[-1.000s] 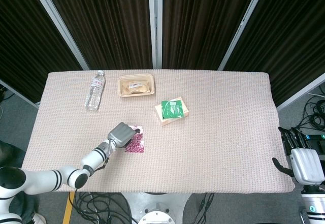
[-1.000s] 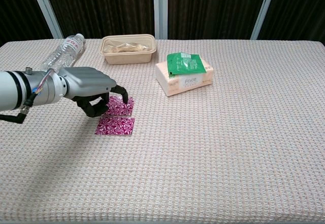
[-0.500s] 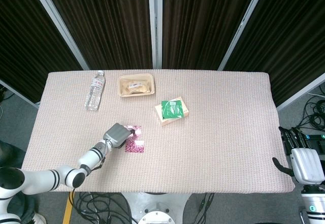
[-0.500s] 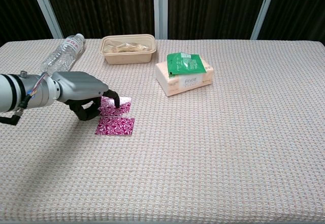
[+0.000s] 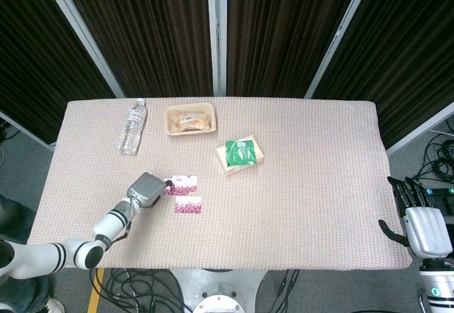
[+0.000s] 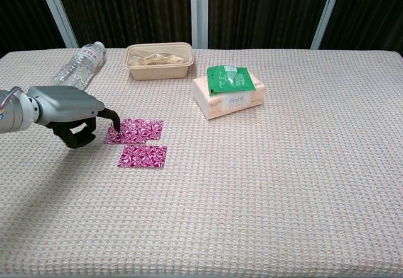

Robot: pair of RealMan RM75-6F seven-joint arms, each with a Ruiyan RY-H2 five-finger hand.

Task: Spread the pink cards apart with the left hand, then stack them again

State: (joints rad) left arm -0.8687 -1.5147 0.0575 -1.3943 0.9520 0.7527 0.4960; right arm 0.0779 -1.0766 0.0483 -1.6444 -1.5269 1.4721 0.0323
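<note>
The pink patterned cards lie in two spots on the woven table. An upper patch [image 6: 135, 130] [image 5: 181, 184] is stretched out sideways, and one separate card [image 6: 143, 156] [image 5: 188, 206] lies just in front of it. My left hand [image 6: 66, 111] [image 5: 145, 188] sits left of the cards. One fingertip [image 6: 115, 124] touches the left end of the upper patch, and the other fingers are curled under the palm. My right hand [image 5: 418, 225] hangs off the table's right edge, fingers apart, holding nothing.
A water bottle [image 6: 77, 62] lies at the back left. Beside it stands a beige food tray [image 6: 158, 60]. A tissue box with a green packet on top [image 6: 229, 90] sits right of centre. The table's front edge [image 5: 234, 266] is near the left arm.
My left hand has pulled back to the left, uncovering the cards. The upper pink patch has been dragged and stretched leftward. The lower card and the right hand have not moved.
</note>
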